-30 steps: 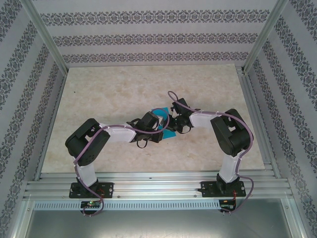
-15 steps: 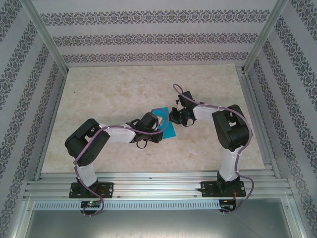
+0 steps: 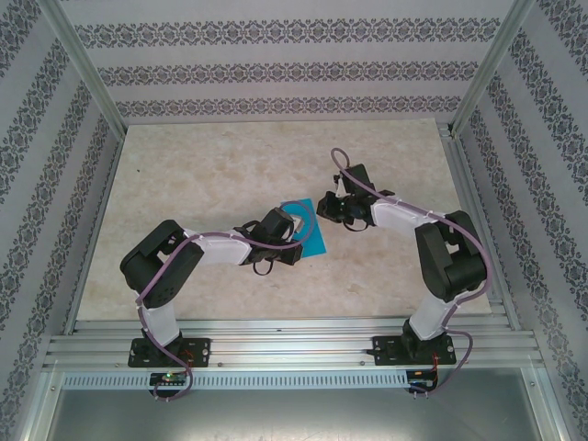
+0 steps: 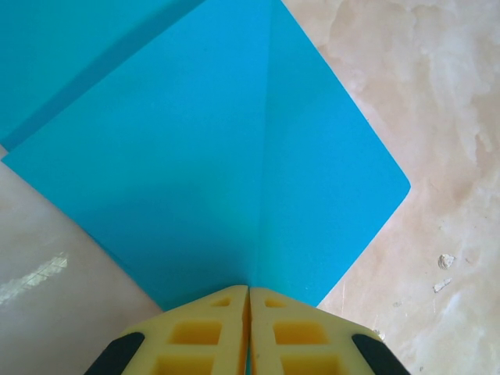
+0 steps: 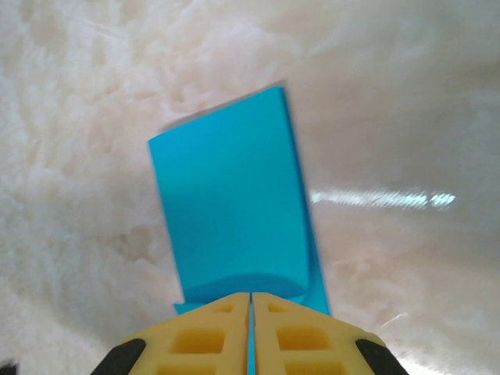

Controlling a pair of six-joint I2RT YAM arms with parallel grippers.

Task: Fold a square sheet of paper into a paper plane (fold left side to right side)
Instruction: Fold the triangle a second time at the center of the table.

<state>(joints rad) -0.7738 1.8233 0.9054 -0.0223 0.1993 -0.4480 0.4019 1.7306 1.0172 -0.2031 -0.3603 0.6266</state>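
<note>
Item: square sheet of paper (image 3: 310,235), cyan, lying mid-surface (image 3: 202,165) between both arms, one crease running to its near corner in the left wrist view (image 4: 234,156).

Left claw (image 3: 290,235): closed, pinching that corner (image 4: 248,293).

Right claw (image 3: 324,208): slightly open. Change noted: it has drawn back from above the sheet to just beyond its far-right edge, uncovering more blue. The right wrist view is blurred, but the claw does not nip the edge (image 5: 230,211).

Reading: fold probably pressed; the left claw anchors.
</note>
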